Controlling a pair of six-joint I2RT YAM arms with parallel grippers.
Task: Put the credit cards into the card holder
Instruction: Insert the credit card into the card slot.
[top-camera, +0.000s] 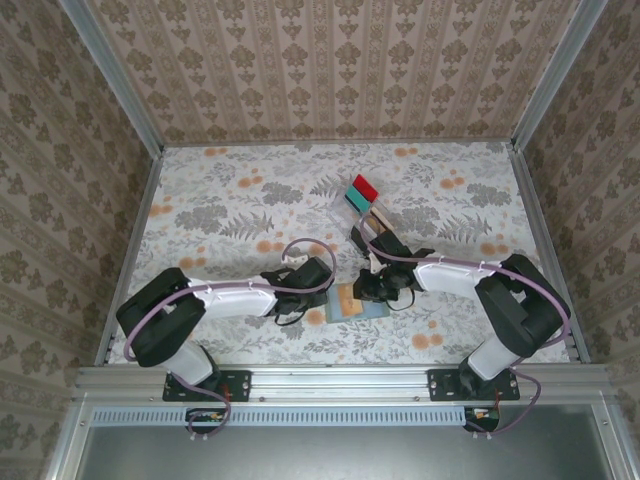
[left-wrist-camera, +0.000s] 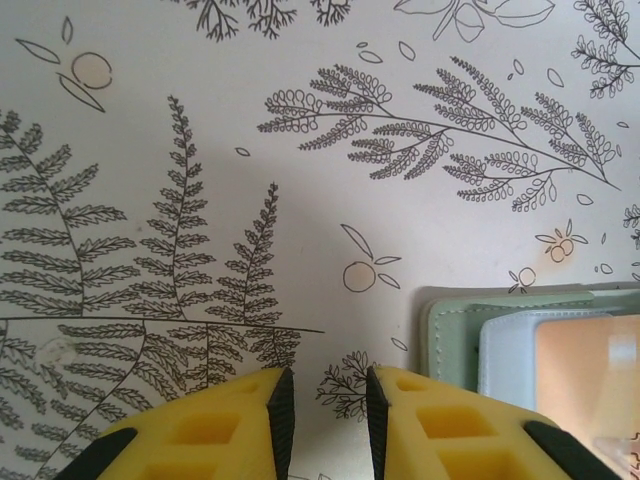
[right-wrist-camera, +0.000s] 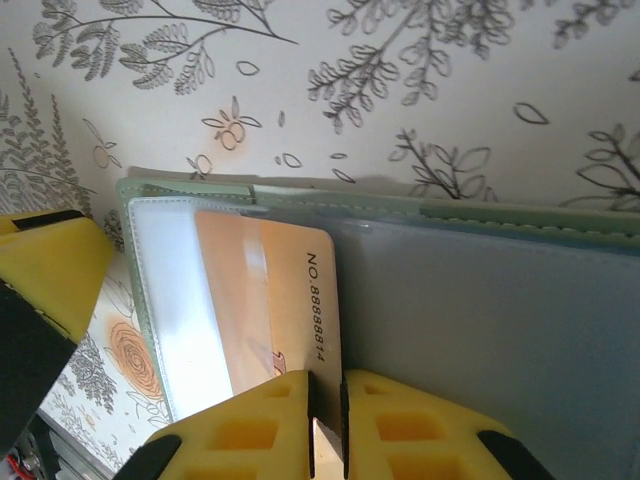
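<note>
- The right hand (right-wrist-camera: 327, 388) is clenched on the near edge of an orange card (right-wrist-camera: 265, 290). Its two yellow fingers are almost together, with only the card's thin edge between them.
- From that grip the orange card runs straight ahead of the right hand, lying flat. A printed number runs along its right long edge, straight ahead of the fingertips.
- The card lies on the open card holder (right-wrist-camera: 500, 320), over the clear-windowed page on the left side of the right hand. I cannot tell whether it is under the film or on top of it.
- The holder's grey inner page spreads ahead and to the right of the right hand. Its pale green stitched rim lies beyond the card's far end.
- The left hand (left-wrist-camera: 328, 405) is released. Its yellow fingers stand a little apart with nothing between them, only the bare leaf-printed tabletop (left-wrist-camera: 300, 230) below and ahead.
- A corner of the card holder lies just to the right of the left hand's fingertips, not touching them.
- In the overhead view the two hands face each other across the holder, which lies flat between them on the tabletop.
- Well beyond the right hand stands a clear tray (top-camera: 368, 215). A red card (top-camera: 365, 186) and a teal card (top-camera: 355, 196) sit side by side at its far end.
</note>
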